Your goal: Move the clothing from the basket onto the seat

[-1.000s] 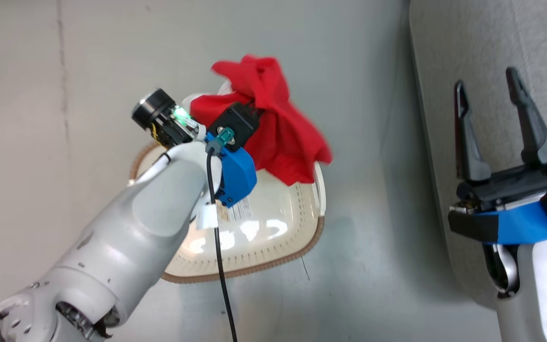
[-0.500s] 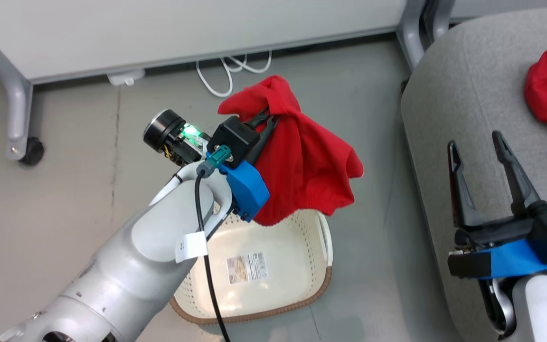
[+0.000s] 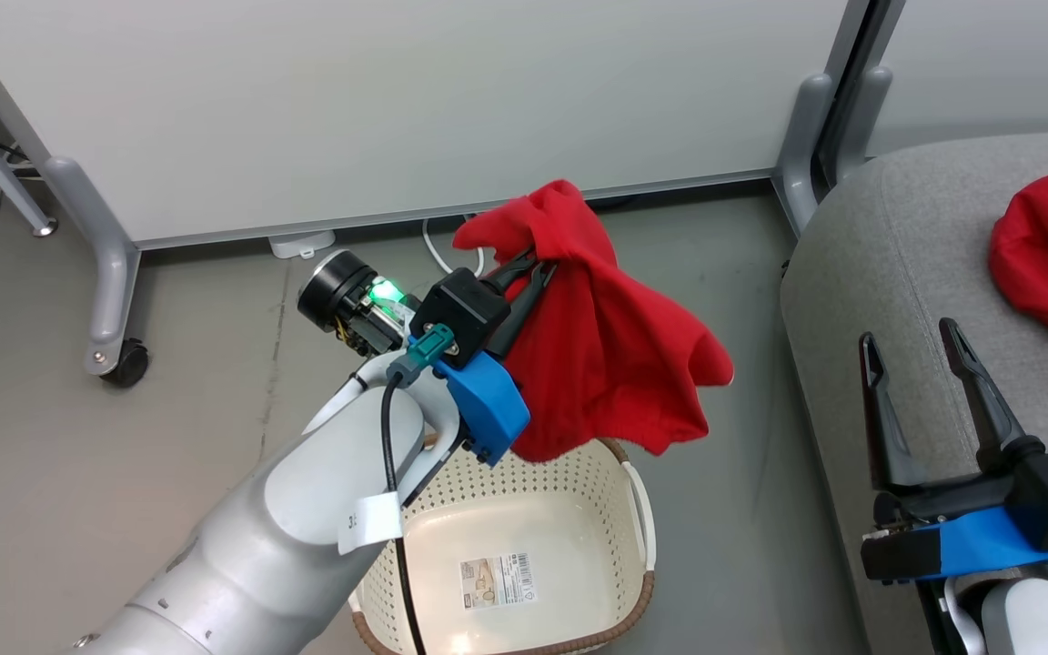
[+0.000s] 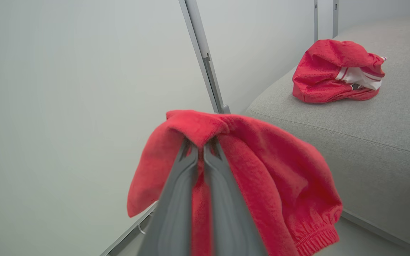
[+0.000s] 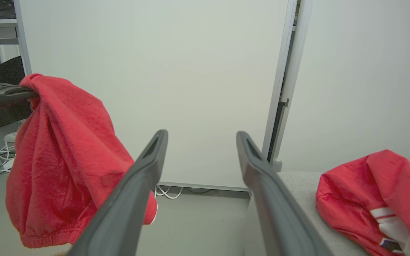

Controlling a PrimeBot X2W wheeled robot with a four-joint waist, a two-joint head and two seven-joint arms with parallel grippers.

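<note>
White partition panels point(image 3: 397, 109) and a grey floor point(image 3: 169, 437) frame the scene as our left hand point(image 3: 538, 266) clamps a fold of a red garment point(image 3: 606, 364). It hangs in the air above the far end of the basket point(image 3: 640, 509), free of the rim. Where our left arm does not cover it, the basket's bottom shows bare but for a label point(image 3: 497, 582). To the right stands the seat point(image 3: 897, 236), with a second garment point(image 3: 1047, 264), red with white stripes, bunched on it. Our right hand point(image 3: 908, 335) hovers by the seat's near corner, fingers spread and holding nothing. We judge the step in hand to be the carry: the garment is out of the basket but not yet on the seat, and it looks like the last piece. The next move calls for bringing the right hand over to grasp the hanging garment. The left hand should then open once the right hand has closed on the garment.
</note>
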